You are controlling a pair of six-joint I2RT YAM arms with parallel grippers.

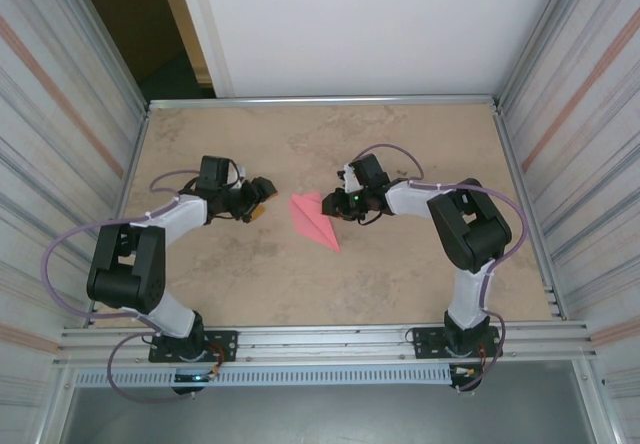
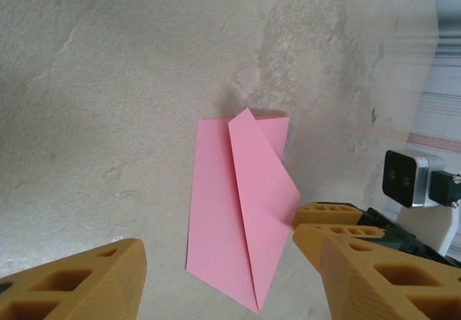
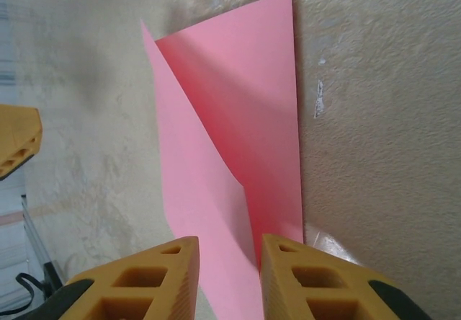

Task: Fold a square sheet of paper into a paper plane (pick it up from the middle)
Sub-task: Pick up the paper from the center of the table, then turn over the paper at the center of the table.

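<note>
At the middle of the worktop (image 1: 400,284), between the two arms, lies the pink paper (image 1: 315,219), partly folded and flat on the surface. The left fingers (image 2: 86,280) sit at its 9 o'clock, spread well apart and holding nothing. From the left wrist view the paper lies ahead of them, clear of both pads. The right fingers (image 3: 144,284) are at its 3 o'clock with only a narrow gap between them. The paper's near edge runs into that gap, though I cannot tell whether either pad actually presses on it.

The risk, to my eye, is on the right side. If those fingers close now they may catch only the loose upper flap, and pulling on it would peel the fold open or wrinkle it. A sideways nudge could also slide the whole thing, since the paper is thin and nothing pins it down. With the left fingers off the paper, any drag would skew the crease and leave a lopsided plane.

The paper itself is plain pink and unmarked, without a tear that I can see. One layer lies flat, with a diagonal flap folded over it along a sharp crease. The shape narrows to a point aimed at about 5 o'clock from above. The flap stands slightly proud and throws a soft shadow on the layer beneath.
</note>
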